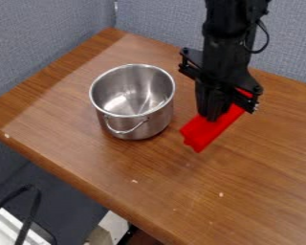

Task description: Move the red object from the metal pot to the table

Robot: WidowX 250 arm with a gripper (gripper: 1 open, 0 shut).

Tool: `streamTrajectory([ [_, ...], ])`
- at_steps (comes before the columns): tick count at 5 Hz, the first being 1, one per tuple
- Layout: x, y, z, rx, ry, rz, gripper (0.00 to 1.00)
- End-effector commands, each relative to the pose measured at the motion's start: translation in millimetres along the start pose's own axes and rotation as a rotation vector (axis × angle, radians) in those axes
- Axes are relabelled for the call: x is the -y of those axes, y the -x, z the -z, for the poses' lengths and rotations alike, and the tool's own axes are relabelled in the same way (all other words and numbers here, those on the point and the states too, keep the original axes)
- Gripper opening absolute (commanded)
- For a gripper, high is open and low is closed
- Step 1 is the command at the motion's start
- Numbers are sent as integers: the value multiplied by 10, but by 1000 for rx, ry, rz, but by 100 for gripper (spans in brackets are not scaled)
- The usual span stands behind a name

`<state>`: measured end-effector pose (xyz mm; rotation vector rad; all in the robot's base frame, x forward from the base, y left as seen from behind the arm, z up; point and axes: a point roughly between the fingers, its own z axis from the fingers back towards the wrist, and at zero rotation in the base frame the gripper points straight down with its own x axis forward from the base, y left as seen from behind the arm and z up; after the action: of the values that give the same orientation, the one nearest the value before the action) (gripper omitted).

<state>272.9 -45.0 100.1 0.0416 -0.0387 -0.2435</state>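
The gripper (pixel 216 113) is closed on the red block (pixel 207 131), above the table (pixel 175 182); the pot (pixel 133 101) stands beside it.

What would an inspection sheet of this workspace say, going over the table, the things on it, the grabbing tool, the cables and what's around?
Surface: brown wood-grain table, a few small pale specks
Metal pot: shiny round pot, upright, wire handle hanging down its near side
Red block: at the tool, outside the pot; whether it touches the table, cannot tell
Tool: black, pointing down, closed on the red block
Clutter: nothing seen on the table
Cables: thin dark one looping beside the arm; thicker black one at lower left, off the table
Surroundings: grey-blue textured panels behind and left
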Motion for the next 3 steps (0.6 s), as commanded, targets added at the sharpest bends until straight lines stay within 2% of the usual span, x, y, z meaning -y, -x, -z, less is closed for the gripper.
streamTrajectory([
  [1,-75,-72,-195,65,-4,-16,0],
  [3,-125,-54,-307,78,4,-15,0],
])
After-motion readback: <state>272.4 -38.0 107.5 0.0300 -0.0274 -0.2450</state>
